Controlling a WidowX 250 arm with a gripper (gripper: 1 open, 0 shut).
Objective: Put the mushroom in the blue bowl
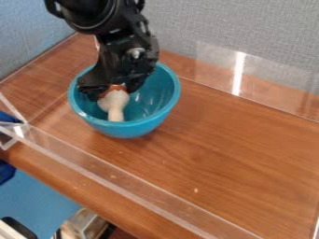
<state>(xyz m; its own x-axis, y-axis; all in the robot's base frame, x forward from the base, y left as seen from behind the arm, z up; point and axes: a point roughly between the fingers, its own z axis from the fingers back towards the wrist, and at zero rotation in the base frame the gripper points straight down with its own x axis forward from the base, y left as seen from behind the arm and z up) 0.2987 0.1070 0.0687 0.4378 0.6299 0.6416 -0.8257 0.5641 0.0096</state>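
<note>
My claw [110, 81] hangs spread apart over the mushroom [115, 103] lying inside the blue bowl [149, 117], at nine o'clock on the tabletop [237, 149].

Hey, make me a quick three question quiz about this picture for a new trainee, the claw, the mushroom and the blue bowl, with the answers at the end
1. True or false: the mushroom lies inside the blue bowl.
2. Where is the claw? A) over the bare wood at the right B) at the bowl's rim, just above the mushroom C) outside the clear plastic wall
3. Fill in: the bowl stands on a ____ table.

Key: 1 true. 2 B; its jaws stand open, and whether it touches the mushroom cannot be told. 3 wooden.
</note>
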